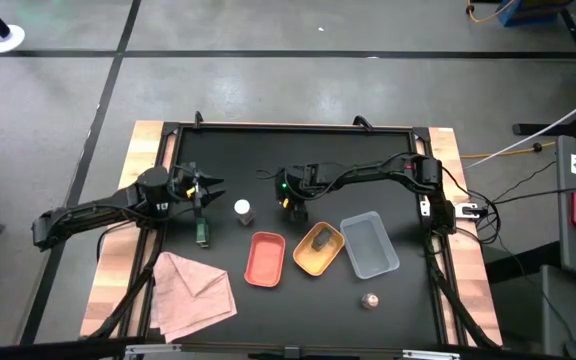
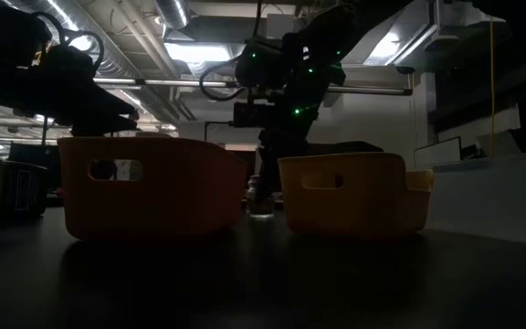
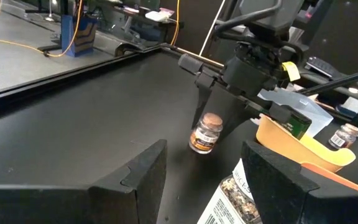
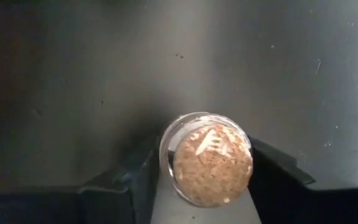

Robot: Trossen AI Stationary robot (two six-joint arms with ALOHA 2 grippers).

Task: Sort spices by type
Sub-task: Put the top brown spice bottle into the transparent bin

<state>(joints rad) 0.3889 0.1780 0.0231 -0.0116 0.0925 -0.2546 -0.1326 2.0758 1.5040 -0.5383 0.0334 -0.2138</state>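
Note:
My right gripper (image 1: pixel 293 203) points down at mid-table, shut on a pinkish-brown jar (image 4: pixel 211 163) with a cork-coloured cap, also in the left wrist view (image 3: pixel 205 134). My left gripper (image 1: pixel 208 187) is open, to its left. A white-capped jar (image 1: pixel 242 210) stands between the two grippers. One dark grey-green jar (image 1: pixel 201 235) lies near the left gripper; another (image 1: pixel 323 238) sits in the yellow tray (image 1: pixel 306 262). A second pinkish-brown jar (image 1: pixel 370 301) stands near the table's near edge. A printed jar label (image 3: pixel 234 193) shows low between my left fingers; which jar it is, I cannot tell. My right gripper pinches the pinkish-brown jar by its upper sides (image 4: pixel 166 158), just below the cap, between its two fingers (image 4: pixel 135 177). The fingers come from above, pointing down. The jar tilts slightly, with its base (image 3: pixel 199 148) at or just above the table; which, I cannot tell.
Red tray (image 1: pixel 265 272), yellow tray and grey tray (image 1: pixel 380 262) sit in a row just near of the right gripper. A pink cloth (image 1: pixel 193 293) lies at the near left corner. Bare black table lies beyond both grippers toward the far edge.

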